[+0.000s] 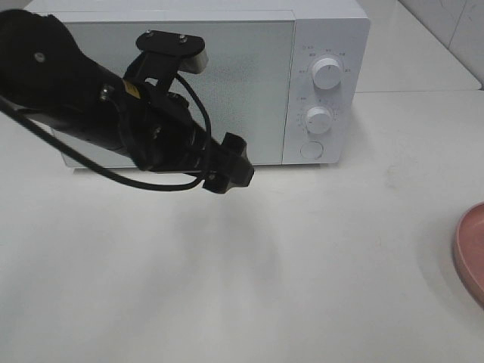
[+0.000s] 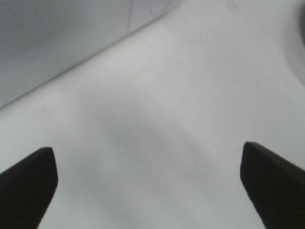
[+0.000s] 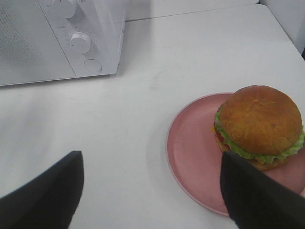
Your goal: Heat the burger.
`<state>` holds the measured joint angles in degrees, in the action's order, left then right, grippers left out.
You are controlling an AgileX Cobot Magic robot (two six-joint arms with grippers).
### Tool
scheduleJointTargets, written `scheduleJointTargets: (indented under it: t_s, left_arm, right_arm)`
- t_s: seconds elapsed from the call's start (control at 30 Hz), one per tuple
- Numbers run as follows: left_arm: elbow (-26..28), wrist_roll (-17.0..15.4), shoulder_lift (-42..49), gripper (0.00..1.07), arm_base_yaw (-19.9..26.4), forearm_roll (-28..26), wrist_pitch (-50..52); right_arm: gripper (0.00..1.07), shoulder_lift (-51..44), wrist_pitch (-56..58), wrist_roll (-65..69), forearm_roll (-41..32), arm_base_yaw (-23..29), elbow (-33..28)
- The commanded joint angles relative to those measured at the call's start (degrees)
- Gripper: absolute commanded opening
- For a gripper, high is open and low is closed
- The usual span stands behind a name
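Observation:
The burger [image 3: 259, 124], with a golden-brown bun, green lettuce and red tomato, sits on a pink plate [image 3: 190, 148] in the right wrist view. My right gripper [image 3: 152, 200] is open and empty, above the table just short of the plate. The white microwave [image 1: 227, 76] stands at the back with its door shut. My left gripper [image 1: 231, 162] hovers in front of the door's lower part. In the left wrist view it [image 2: 150, 186] is open wide and empty over bare table. The burger is out of the exterior view.
The microwave has two white knobs [image 1: 327, 72] [image 1: 319, 119] and a round button [image 1: 311, 150] on its right panel. Only the plate's rim [image 1: 473, 249] shows at the right edge of the exterior view. A tiled wall [image 1: 454, 23] stands at the back right.

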<state>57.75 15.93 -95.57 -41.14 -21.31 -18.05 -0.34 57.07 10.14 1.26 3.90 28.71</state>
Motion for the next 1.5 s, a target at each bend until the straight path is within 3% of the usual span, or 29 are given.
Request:
scheduleJointTargets:
  t_s: [0.03,0.07,0.2,0.23,0.27,0.3,0.37,0.4,0.43,0.47,0.6,0.67,0.7,0.73,0.8,0.87,0.9,0.93,0.97,1.03,1.23,1.4,1.5]
  left_arm:
    - [-0.2,0.2,3.8,1.01,0.2,4.2,-8.8]
    - [-0.2,-0.1,6.2,1.01,0.2,7.3,-13.5]
    - [-0.2,-2.2,9.4,1.01,0.2,10.8,-19.4]
    - [-0.2,-5.2,11.5,1.01,0.2,13.1,-22.6]
    - [-0.2,-5.2,11.5,1.01,0.2,13.1,-22.6]
    - [-0.2,-9.3,13.1,1.01,1.6,15.2,-25.8]
    - [-0.2,-10.5,13.7,1.01,2.5,15.8,-27.3]
    - [-0.2,-12.1,15.0,1.01,5.4,16.4,-30.8]
    - [-0.2,-12.1,15.0,1.01,5.4,16.4,-30.8]
    - [-0.2,-12.1,16.4,1.01,9.1,16.2,-34.3]
    - [-0.2,-12.0,18.7,1.01,14.3,15.6,-38.4]
    - [-0.2,-12.5,21.3,1.01,20.9,15.0,-41.8]
    - [-0.2,-12.5,21.3,1.01,20.9,15.0,-41.8]
    - [-0.2,-12.7,23.2,1.01,25.5,14.0,-44.3]
    - [-0.2,-12.7,24.2,1.01,27.3,13.8,-45.6]
    - [-0.2,-12.7,26.8,1.01,33.4,13.7,-49.4]
    - [-0.2,-12.7,26.8,1.01,33.4,13.7,-49.4]
    - [-0.2,-12.7,28.4,1.01,37.6,14.1,-51.9]
    - [-0.2,-12.7,28.4,1.01,37.6,14.1,-51.9]
    - [-0.3,-13.7,31.1,1.01,42.1,14.3,-54.4]
    - [-2.9,-14.0,37.6,1.01,43.4,14.5,-54.5]
    - [-12.8,-14.2,49.0,1.01,43.4,16.6,-52.7]
    - [-14.4,-14.2,50.8,1.01,43.4,16.6,-52.0]
  right_arm:
    - [0.75,-1.4,0.1,-0.4,0.1,-0.3,-0.1]
    - [0.75,-1.4,0.1,-0.4,0.1,-0.3,-0.1]
    - [0.75,-1.4,0.1,-0.4,0.1,-0.3,-0.1]
    - [0.75,-1.4,0.1,-0.4,0.1,-0.3,-0.1]
    - [0.75,-1.4,0.1,-0.4,0.1,-0.3,-0.1]
    - [0.75,-1.4,0.1,-0.4,0.1,-0.3,-0.1]
    - [0.75,-1.4,0.1,-0.4,0.1,-0.3,-0.1]
    - [0.75,-1.4,0.1,-0.5,0.1,-0.3,-0.1]
    - [0.75,-1.4,0.1,-0.5,0.1,-0.3,-0.1]
    - [0.75,-1.4,0.1,-0.5,0.1,-0.3,-0.1]
    - [0.75,-1.4,0.1,-0.5,0.1,-0.3,-0.1]
    - [0.75,-1.4,0.1,-0.5,0.1,-0.3,-0.1]
    - [0.75,-1.4,0.1,-0.5,0.1,-0.3,-0.1]
    - [0.75,-1.4,0.1,-0.5,0.1,-0.3,-0.1]
    - [0.75,-1.4,0.1,-0.5,0.1,-0.3,-0.1]
    - [0.75,-1.4,0.1,-0.5,0.1,-0.3,-0.1]
    - [0.75,-1.4,0.1,-0.5,0.1,-0.3,-0.1]
    - [0.75,-1.4,0.1,-0.5,0.1,-0.3,-0.1]
    - [0.75,-1.4,0.1,-0.5,0.1,-0.3,-0.1]
    - [0.75,-1.4,0.1,-0.4,0.1,-0.3,-0.1]
    - [0.75,-1.4,0.1,-0.4,0.1,-0.3,-0.1]
    - [0.75,-1.4,0.1,-0.4,0.1,-0.3,-0.1]
    - [0.75,-1.4,0.1,-0.4,0.1,-0.3,-0.1]
